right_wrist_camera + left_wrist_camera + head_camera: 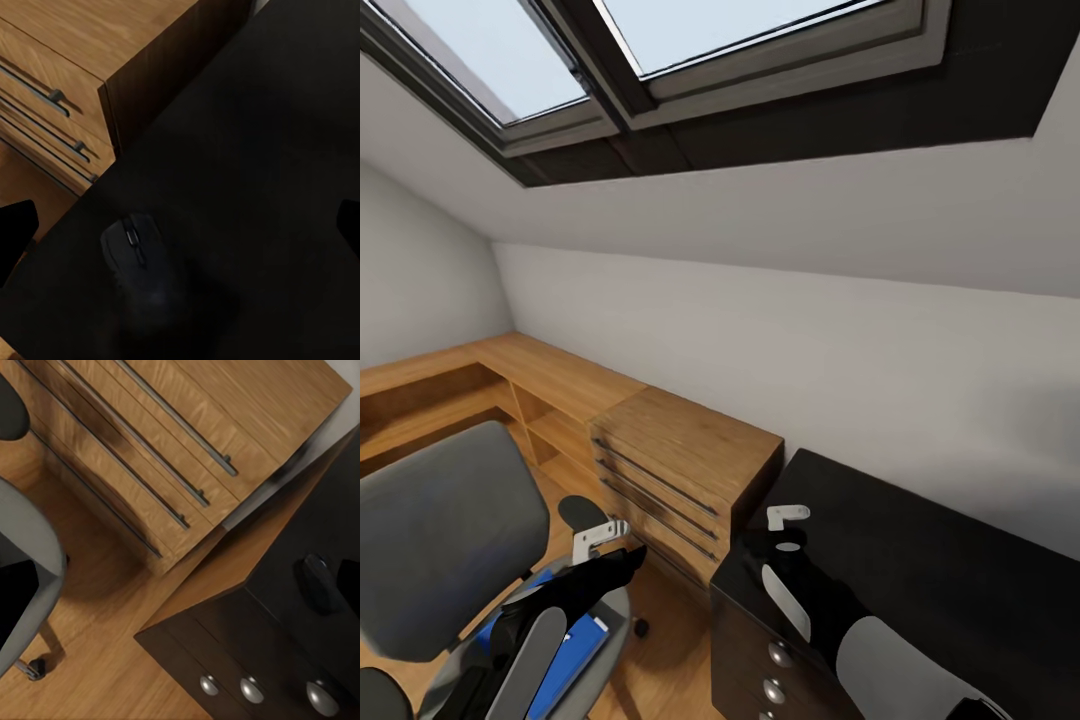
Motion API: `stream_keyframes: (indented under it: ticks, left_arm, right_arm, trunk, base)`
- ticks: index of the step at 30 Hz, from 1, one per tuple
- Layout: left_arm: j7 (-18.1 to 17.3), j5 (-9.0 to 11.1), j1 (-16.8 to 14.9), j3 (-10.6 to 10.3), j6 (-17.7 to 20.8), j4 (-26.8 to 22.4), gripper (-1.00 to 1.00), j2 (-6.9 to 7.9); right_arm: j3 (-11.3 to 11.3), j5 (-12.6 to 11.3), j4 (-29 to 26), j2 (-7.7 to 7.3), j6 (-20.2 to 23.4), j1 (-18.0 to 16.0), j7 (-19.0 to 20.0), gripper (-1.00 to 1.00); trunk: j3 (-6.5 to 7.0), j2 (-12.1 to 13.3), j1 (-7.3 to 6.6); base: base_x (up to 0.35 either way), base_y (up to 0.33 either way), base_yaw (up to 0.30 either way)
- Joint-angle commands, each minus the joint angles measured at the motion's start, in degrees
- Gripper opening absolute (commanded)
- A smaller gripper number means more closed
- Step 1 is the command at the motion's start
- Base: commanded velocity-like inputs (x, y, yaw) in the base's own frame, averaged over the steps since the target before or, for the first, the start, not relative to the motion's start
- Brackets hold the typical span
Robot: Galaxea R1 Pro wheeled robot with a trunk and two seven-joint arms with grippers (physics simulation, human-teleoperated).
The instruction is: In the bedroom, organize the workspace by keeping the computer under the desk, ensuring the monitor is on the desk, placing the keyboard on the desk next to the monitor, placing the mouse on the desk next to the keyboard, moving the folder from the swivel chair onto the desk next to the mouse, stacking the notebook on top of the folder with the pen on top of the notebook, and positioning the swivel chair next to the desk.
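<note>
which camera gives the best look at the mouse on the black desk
The right wrist view: the mouse lies whole on the desk, scroll wheel visible. The left wrist view shows it small and blurred near the desk edge. In the head view I cannot make it out.

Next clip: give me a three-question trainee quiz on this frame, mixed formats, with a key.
1. True or false: the folder lies on the seat of the swivel chair.
2. The mouse rests on:
A. the light wooden drawer unit
B. the black top of the desk
C. the wooden floor
3. Fill in: the knobs on the desk's drawers are round and ____ in colour.

Key:
1. True; the blue folder shows on the seat, partly behind the left gripper.
2. B; it sits near the desk's corner, below the right gripper.
3. Silver.
</note>
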Motion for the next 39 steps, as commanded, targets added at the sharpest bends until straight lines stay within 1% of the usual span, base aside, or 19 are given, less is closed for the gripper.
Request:
stream_keyframes:
  ticks: [1, 3, 6, 7, 9, 10, 13, 17, 19, 20, 23, 24, 27, 30, 37, 39]
  left_arm:
    - [0.59, 0.60, -0.06, -0.10, 0.08, -0.07, 1.00, 0.05]
    - [0.59, 0.60, -0.07, -0.10, 0.07, -0.07, 1.00, 0.05]
    - [0.59, 0.60, -0.06, -0.10, 0.07, -0.07, 1.00, 0.05]
    - [0.59, 0.60, -0.06, -0.10, 0.07, -0.07, 1.00, 0.05]
    - [0.59, 0.60, -0.06, -0.10, 0.07, -0.07, 1.00, 0.05]
    - [0.59, 0.60, -0.06, -0.10, 0.07, -0.07, 1.00, 0.05]
    - [0.59, 0.60, -0.06, -0.10, 0.07, -0.07, 1.00, 0.05]
    - [0.59, 0.60, -0.05, -0.37, 0.07, -0.07, 1.00, 0.02]
    - [0.61, 0.58, -0.07, -1.26, 0.07, -0.07, 1.00, -0.01]
    - [0.64, 0.56, -0.06, -1.89, 0.07, -0.07, 1.00, -0.02]
    - [0.66, 0.54, -0.06, -2.52, 0.04, -0.05, 1.00, -0.06]
    - [0.67, 0.53, -0.06, -2.76, 0.02, -0.03, 1.00, -0.07]
    - [0.67, 0.52, -0.06, -2.95, 0.00, -0.02, 1.00, -0.05]
    - [0.68, 0.52, -0.07, -3.03, 0.01, -0.03, 1.00, -0.04]
    - [0.68, 0.51, -0.06, -3.09, -0.01, -0.01, 1.00, -0.04]
    - [0.68, 0.55, -0.06, -3.09, -0.01, 0.00, 1.00, -0.04]
  right_arm:
    - [0.39, -0.40, -0.08, -0.05, 0.30, -0.07, -0.43, 1.00]
    - [0.41, -0.39, 0.03, -0.07, 0.39, -0.07, 0.23, 1.00]
    - [0.44, -0.34, 0.16, -0.09, 0.48, -0.07, 2.57, 1.00]
    - [0.47, -0.26, 0.23, -0.10, 0.48, -0.07, 4.31, 1.00]
    - [0.44, -0.18, 0.42, -0.13, 0.47, -0.07, 6.22, 1.00]
    - [0.36, -0.12, 0.66, -0.16, 0.49, -0.07, 8.08, 1.00]
    - [0.20, -0.05, 1.07, -0.34, 0.52, -0.12, 10.56, 1.00]
    - [0.13, -0.02, 1.32, -0.84, 0.60, -1.45, 11.77, 1.00]
    - [0.11, -0.01, 1.95, -1.13, 0.81, -3.63, 12.27, 1.00]
    - [0.10, -0.04, 2.99, -1.26, 1.10, -5.23, 12.61, 1.00]
    - [0.09, -0.19, 5.82, -1.36, 1.37, -7.70, 13.45, 1.00]
    - [0.05, -0.31, 8.22, -1.39, 1.37, -9.35, 14.36, 1.00]
    - [0.02, -0.42, 11.30, -1.40, 1.15, -11.40, 15.81, 1.00]
    - [0.01, -0.48, 13.65, -1.39, 0.39, -12.76, 16.84, 1.00]
    - [-0.06, -0.64, 17.00, -1.39, -0.68, -13.57, 17.61, 1.00]
    - [0.07, -0.65, 17.88, -1.24, -0.76, -13.63, 17.67, 1.00]
  trunk:
    - [-0.28, -0.50, 0.24]
    - [-0.64, -1.31, 0.68]
    - [-1.18, -2.51, 1.34]
    - [-1.36, -2.91, 1.56]
    - [-1.72, -3.71, 2.00]
    - [-1.90, -4.11, 2.22]
    - [-2.44, -5.32, 2.88]
    - [-3.16, -6.92, 3.76]
    - [-3.51, -7.72, 4.20]
    - [-3.69, -8.12, 4.42]
    - [-4.23, -9.33, 5.08]
    - [-4.41, -9.73, 5.30]
    - [-4.95, -10.93, 5.95]
    - [-5.49, -12.13, 6.61]
    - [-6.75, -14.94, 8.15]
    - [-6.75, -14.94, 8.15]
  base:
    - [0.000, 0.000, 0.000]
    - [0.000, 0.000, 0.000]
    - [0.000, 0.000, 0.000]
    - [0.000, 0.000, 0.000]
    - [0.000, 0.000, 0.000]
    - [0.000, 0.000, 0.000]
    - [0.000, 0.000, 0.000]
    - [0.000, 0.000, 0.000]
    - [0.000, 0.000, 0.000]
    - [0.000, 0.000, 0.000]
    - [0.000, 0.000, 0.000]
    - [0.000, 0.000, 0.000]
    - [0.000, 0.000, 0.000]
    - [0.000, 0.000, 0.000]
    - [0.000, 0.000, 0.000]
    - [0.000, 0.000, 0.000]
